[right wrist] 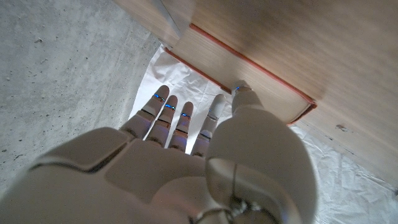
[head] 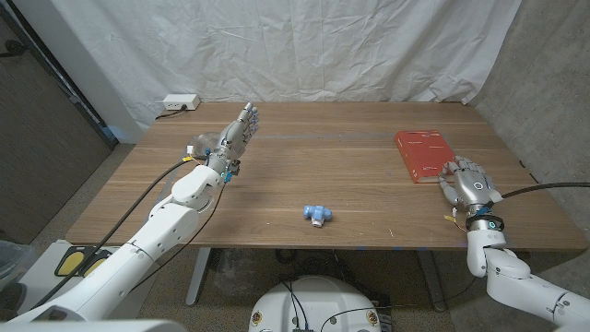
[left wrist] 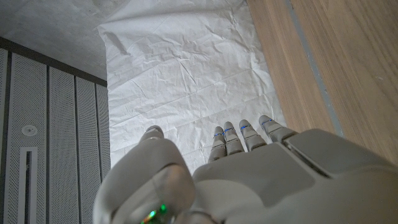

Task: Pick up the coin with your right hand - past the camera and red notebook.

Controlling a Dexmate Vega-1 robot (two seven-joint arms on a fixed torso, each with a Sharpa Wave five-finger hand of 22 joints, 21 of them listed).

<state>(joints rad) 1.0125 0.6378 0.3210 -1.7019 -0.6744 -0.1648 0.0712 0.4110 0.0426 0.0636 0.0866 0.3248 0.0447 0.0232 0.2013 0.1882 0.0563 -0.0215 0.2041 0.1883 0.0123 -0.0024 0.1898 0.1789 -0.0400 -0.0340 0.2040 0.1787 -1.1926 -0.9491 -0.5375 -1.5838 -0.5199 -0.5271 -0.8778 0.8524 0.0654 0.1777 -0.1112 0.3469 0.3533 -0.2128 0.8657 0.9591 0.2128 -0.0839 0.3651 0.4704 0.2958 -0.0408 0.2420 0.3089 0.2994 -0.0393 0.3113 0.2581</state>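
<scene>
- We see the right hand [head: 468,183] at the right side of the wooden table [head: 304,175], just beside the near right corner of the red notebook [head: 422,154]. Its fingers are loosely spread and it holds nothing.
- In the right wrist view, that hand [right wrist: 186,168] reaches toward the notebook [right wrist: 249,81], and its thumb tip seems to touch the book's page edge.
- The notebook lies flat on the right part of the table, closed.
- The left hand [head: 238,134] is raised over the far left part of the table, its fingers straight, together and pointing away from us. It grasps nothing.
- In the left wrist view, the left hand [left wrist: 249,180] shows the same straight fingers [left wrist: 249,134] against the white cloth backdrop [left wrist: 186,68].
- A small blue object [head: 316,214] sits near the middle of the table, toward the near edge. We cannot tell what it is.
- We cannot make out a coin on the table, so we cannot say where it lies.
- A white power strip [head: 180,102] rests on the far left corner of the table, beside the white cloth [head: 277,46] hanging behind.
</scene>
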